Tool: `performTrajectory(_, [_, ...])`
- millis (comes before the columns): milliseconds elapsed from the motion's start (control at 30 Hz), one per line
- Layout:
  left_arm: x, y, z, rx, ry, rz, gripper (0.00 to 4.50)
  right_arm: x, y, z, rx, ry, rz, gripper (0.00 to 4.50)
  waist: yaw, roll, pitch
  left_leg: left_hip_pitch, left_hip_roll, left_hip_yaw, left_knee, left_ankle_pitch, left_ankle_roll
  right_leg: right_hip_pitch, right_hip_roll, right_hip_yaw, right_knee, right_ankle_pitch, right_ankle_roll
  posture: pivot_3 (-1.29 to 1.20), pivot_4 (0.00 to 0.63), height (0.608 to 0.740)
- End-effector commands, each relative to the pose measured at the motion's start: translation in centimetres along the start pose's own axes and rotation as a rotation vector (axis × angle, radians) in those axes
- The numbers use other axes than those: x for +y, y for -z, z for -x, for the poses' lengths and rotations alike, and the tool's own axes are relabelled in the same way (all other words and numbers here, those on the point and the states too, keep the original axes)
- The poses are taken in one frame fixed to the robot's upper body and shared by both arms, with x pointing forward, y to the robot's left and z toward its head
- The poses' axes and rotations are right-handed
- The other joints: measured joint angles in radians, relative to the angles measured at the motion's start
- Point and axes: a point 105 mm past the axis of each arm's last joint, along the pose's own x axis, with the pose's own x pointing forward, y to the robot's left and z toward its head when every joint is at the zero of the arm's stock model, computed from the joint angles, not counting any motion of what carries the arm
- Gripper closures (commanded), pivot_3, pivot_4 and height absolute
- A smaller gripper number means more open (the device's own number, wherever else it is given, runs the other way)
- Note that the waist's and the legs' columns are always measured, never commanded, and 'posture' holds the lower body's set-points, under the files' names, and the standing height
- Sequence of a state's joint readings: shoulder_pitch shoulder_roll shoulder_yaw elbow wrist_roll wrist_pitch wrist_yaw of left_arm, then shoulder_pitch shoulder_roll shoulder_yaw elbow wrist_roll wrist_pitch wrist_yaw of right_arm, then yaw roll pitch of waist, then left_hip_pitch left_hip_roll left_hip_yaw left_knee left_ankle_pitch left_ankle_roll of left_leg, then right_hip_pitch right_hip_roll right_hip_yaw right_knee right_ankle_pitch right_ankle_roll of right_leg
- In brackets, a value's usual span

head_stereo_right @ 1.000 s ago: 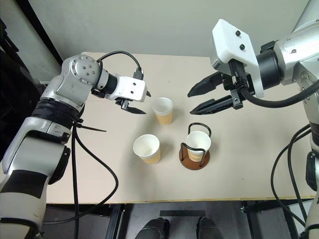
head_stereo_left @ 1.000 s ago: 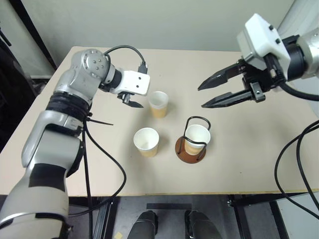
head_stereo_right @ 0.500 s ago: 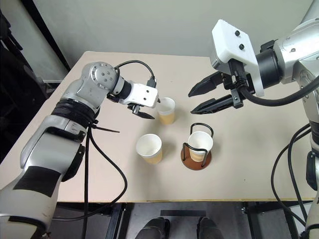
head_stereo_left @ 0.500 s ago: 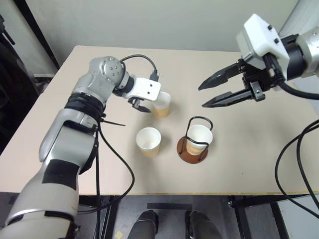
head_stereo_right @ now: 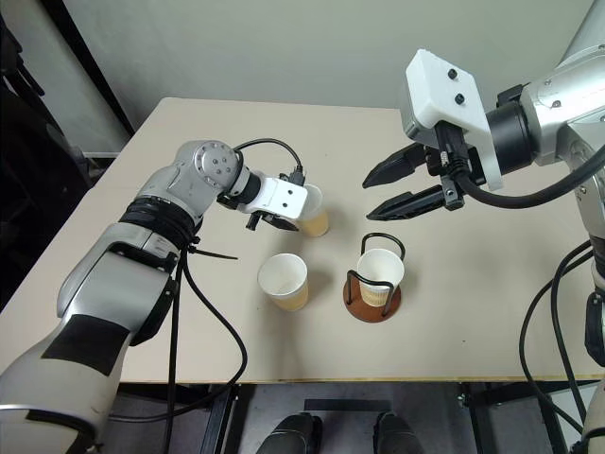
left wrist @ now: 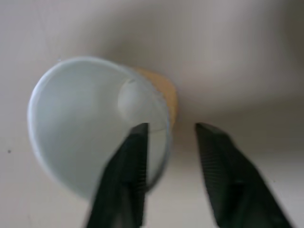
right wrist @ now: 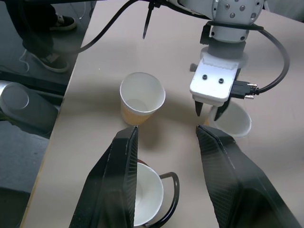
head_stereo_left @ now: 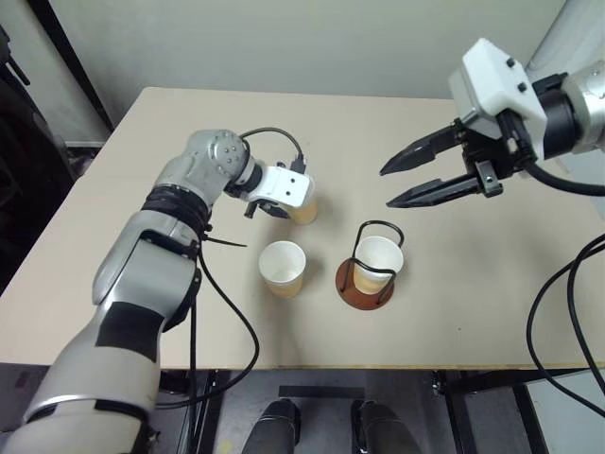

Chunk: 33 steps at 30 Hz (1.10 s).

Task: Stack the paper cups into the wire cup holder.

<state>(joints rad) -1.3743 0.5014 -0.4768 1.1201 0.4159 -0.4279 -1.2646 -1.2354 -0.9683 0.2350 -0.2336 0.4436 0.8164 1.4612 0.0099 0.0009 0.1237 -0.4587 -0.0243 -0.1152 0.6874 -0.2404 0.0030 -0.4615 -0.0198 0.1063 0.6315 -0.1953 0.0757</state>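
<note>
Three tan paper cups with white insides stand on the beige table. The far cup (head_stereo_left: 305, 211) has my left gripper (head_stereo_left: 269, 212) at its rim. In the left wrist view one finger (left wrist: 128, 166) is inside that cup (left wrist: 85, 118) and the other stands outside its wall with a small gap, so the gripper is open. A second cup (head_stereo_left: 283, 267) stands free nearer the front edge. The third cup (head_stereo_left: 379, 257) sits in the wire cup holder (head_stereo_left: 363, 289), which has a brown disc base and black loops. My right gripper (head_stereo_left: 388, 187) hangs open and empty above the table, beyond the holder.
The table's front edge (head_stereo_left: 378, 367) runs close below the cups and holder. Black cables (head_stereo_left: 222, 312) trail from my left arm over the table. A dark post (head_stereo_left: 66, 57) stands off the table's left corner.
My left arm has swung right and down onto the far cup, and its jaws have narrowed around the cup's wall. The right arm has kept still.
</note>
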Motion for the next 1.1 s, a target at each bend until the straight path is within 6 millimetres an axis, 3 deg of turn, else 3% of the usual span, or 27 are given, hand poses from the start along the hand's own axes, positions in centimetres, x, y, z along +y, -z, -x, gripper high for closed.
performTrajectory(33, [1.9,-1.7,2.0,-0.079,-0.04,0.007,4.36,-0.3,-0.5,1.0,0.009,0.051,0.034,2.52,0.0,0.0,0.0,0.0,-0.001,0.001,0.0,0.0,0.0,0.0,0.001,-0.001,0.0,0.0,0.0,0.0,0.15,0.74])
performTrajectory(167, [2.5,-2.5,3.6,-0.125,-0.036,0.011,4.47,-0.3,-0.3,1.0,0.013,0.052,0.032,2.52,0.002,0.0,0.0,-0.002,-0.001,0.0,0.003,-0.001,0.001,0.0,0.001,-0.001,0.0,0.001,0.001,0.0,0.15,0.74])
performTrajectory(333, [3.0,-4.5,7.0,-0.262,0.0,0.016,4.47,-0.2,0.1,1.2,0.029,0.049,0.018,2.52,-0.002,0.0,0.0,-0.002,-0.001,0.003,0.007,-0.003,0.005,0.0,0.003,-0.001,0.002,0.001,0.002,0.0,0.15,0.74])
performTrajectory(500, [3.0,-5.9,11.1,-0.349,-0.041,0.029,4.47,0.3,2.4,1.7,0.106,0.036,-0.012,2.52,-0.005,0.0,0.0,-0.005,0.003,0.004,0.013,-0.004,0.005,-0.002,0.0,0.003,0.004,0.001,0.003,0.0,0.15,0.74])
performTrajectory(667, [2.9,-9.6,15.7,-0.53,-0.055,0.04,4.47,0.9,2.7,1.8,0.099,0.036,-0.029,2.52,-0.002,0.001,0.001,-0.004,0.001,0.01,0.013,-0.004,0.005,-0.002,-0.001,0.003,0.007,0.001,0.004,0.0,0.15,0.74])
performTrajectory(767, [2.0,-11.4,16.9,-0.594,-0.02,0.024,4.47,0.9,3.1,1.9,0.099,0.056,-0.051,2.52,-0.002,0.002,0.001,-0.003,0.001,0.009,0.014,-0.004,0.006,-0.001,-0.002,0.003,0.007,0.001,0.003,0.0,0.15,0.74])
performTrajectory(867, [1.3,-12.4,17.2,-0.614,0.017,0.003,4.5,1.3,4.1,2.5,0.127,0.079,-0.101,1.97,-0.001,0.002,0.001,0.001,0.0,0.011,0.014,-0.003,0.006,0.002,-0.001,0.003,0.009,0.001,0.003,0.0,0.15,0.74])
performTrajectory(1067, [0.9,-13.0,16.9,-0.604,0.06,-0.021,4.5,1.4,5.4,4.3,0.183,0.166,-0.136,0.02,-0.004,0.003,0.002,0.006,0.0,0.01,0.014,-0.005,0.01,0.006,-0.002,0.004,0.011,0.0,0.003,0.0,0.15,0.74])
performTrajectory(1100, [1.0,-13.1,16.7,-0.597,0.065,-0.028,4.5,1.4,5.6,4.8,0.192,0.185,-0.146,0.02,-0.003,0.003,0.002,0.007,0.0,0.011,0.013,-0.006,0.014,0.006,0.0,0.003,0.011,0.001,0.002,0.0,0.15,0.74])
